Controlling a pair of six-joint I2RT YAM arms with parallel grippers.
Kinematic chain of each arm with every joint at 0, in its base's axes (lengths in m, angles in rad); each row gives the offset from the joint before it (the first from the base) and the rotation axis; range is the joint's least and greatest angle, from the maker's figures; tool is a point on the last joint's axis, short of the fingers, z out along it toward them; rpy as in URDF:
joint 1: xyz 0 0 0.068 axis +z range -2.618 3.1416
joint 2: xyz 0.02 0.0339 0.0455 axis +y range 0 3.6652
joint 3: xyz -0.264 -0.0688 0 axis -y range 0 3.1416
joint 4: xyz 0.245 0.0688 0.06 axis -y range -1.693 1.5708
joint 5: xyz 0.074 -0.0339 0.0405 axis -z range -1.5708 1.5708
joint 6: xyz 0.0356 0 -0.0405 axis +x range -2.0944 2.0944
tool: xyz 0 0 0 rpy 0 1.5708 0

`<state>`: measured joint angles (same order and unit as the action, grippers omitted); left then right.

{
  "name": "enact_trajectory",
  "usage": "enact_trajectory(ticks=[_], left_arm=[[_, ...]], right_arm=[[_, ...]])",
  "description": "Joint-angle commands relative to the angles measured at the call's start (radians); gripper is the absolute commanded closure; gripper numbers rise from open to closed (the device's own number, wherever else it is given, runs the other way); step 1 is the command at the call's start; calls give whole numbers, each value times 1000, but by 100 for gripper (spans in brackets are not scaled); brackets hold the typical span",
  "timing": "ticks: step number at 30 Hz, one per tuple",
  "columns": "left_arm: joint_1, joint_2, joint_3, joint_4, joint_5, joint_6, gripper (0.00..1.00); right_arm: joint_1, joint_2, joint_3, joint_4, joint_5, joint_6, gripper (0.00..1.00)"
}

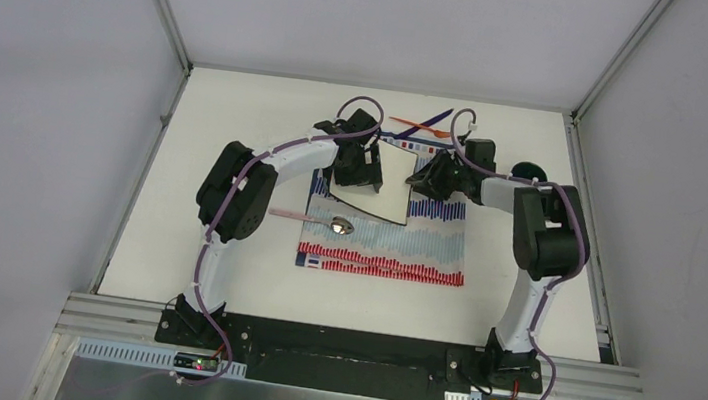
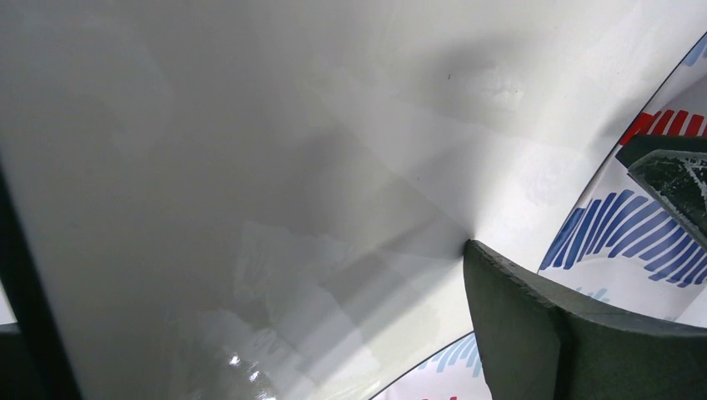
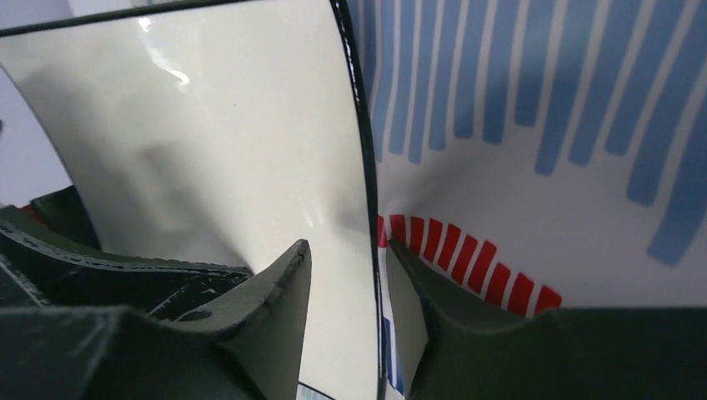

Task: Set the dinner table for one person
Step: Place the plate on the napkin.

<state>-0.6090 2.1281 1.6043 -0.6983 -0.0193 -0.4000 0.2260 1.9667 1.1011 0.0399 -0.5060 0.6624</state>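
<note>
The white tabletop (image 1: 222,266) runs from the arm bases to the far rails, with a striped cloth (image 1: 424,253) in its middle. The tilted plate (image 1: 388,179) is partly hidden under the arms. The right pincer (image 3: 346,250) is part open around the plate's dark rim. On the left pincer (image 1: 351,175) only one finger (image 2: 534,333) shows, so I can't tell its grip. A spoon (image 1: 339,225) lies at the cloth's left edge.

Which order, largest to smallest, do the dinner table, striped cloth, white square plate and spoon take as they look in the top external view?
1. dinner table
2. striped cloth
3. white square plate
4. spoon
None look alike in size.
</note>
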Motion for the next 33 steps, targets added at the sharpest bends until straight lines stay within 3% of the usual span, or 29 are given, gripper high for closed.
enact_trajectory(ticks=[1,8,22,33], left_arm=[[-67,227,-94,-208,-227,116,16],[-67,230,-93,-206,-225,115,17],[-67,209,-112,-198,-232,114,17],[-67,206,-116,-194,-233,112,17]], right_arm=[[24,147,-33,153,-41,85,57],[39,197,-6,172,-29,85,58],[55,-92,59,-167,111,-61,57],[73,-116,88,-235,137,-85,58]])
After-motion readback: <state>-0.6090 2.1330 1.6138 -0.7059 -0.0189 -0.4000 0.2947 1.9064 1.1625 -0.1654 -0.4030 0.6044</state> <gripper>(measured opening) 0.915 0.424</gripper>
